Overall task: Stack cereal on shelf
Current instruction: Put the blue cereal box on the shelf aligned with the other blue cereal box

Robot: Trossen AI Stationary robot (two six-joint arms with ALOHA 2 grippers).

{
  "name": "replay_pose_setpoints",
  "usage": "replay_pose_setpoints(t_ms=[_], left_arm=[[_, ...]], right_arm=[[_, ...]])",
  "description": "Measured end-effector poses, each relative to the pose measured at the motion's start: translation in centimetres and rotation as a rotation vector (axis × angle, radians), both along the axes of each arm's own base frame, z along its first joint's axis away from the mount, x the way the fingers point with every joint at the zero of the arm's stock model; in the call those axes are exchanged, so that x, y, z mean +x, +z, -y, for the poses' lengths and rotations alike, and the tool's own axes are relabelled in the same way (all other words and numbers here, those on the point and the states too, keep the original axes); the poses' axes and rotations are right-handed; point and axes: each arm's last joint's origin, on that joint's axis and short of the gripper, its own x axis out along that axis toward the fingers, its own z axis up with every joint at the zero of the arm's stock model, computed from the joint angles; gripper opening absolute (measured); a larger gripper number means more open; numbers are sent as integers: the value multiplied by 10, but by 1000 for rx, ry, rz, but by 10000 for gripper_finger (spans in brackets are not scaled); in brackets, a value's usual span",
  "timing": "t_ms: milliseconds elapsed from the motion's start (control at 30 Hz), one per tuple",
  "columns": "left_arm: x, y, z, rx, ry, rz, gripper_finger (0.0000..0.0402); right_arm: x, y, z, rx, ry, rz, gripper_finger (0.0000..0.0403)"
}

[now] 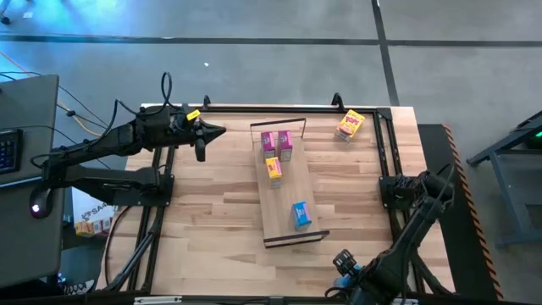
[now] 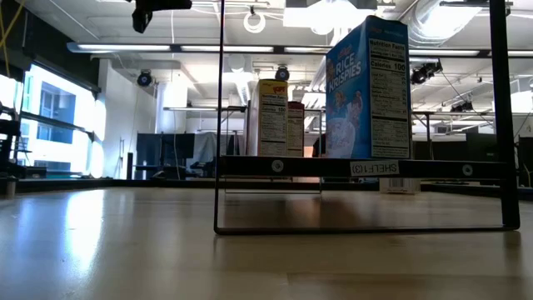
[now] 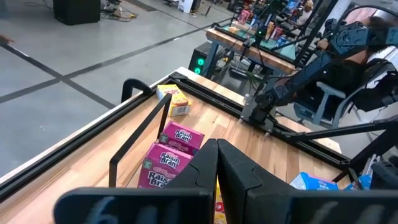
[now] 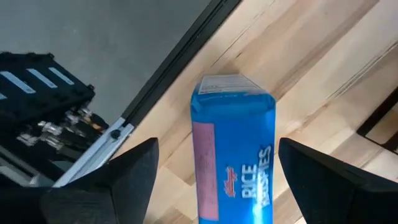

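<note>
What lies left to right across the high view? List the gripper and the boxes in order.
left gripper → two pink boxes → blue box on the shelf → yellow box off the shelf

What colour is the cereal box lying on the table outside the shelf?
Yellow box with red print; high view shows it best.

Butcher-block tabletop [image 1: 212,212] bordered by a black metal frame [image 1: 254,108]. Left of the tabletop: a grey desk [image 1: 30,169] bearing a keyboard [image 1: 8,148]. Around the tabletop, grey concrete floor [image 1: 271,59].
</note>
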Motion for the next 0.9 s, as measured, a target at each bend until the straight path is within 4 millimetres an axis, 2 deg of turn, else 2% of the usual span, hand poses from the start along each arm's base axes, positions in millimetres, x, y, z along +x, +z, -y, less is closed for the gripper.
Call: replay_pose_setpoints(t_ms=[233,400,533,733,900], left_arm=[[0,0,0,0,0,0,0],[0,0,0,0,0,0,0],[0,0,0,0,0,0,0],[0,0,0,23,-6,-7,0],[0,0,0,25,-7,-7,0]], right_arm=[[4,-14,-6,-25,-16,-14,307],[5,-15,-7,-16,-20,-5,300],[5,-17,-7,-16,-52,-10,262],[2,-32,-3,-42,-123,-52,194],[-1,-26,-1,-11,-151,-87,160]])
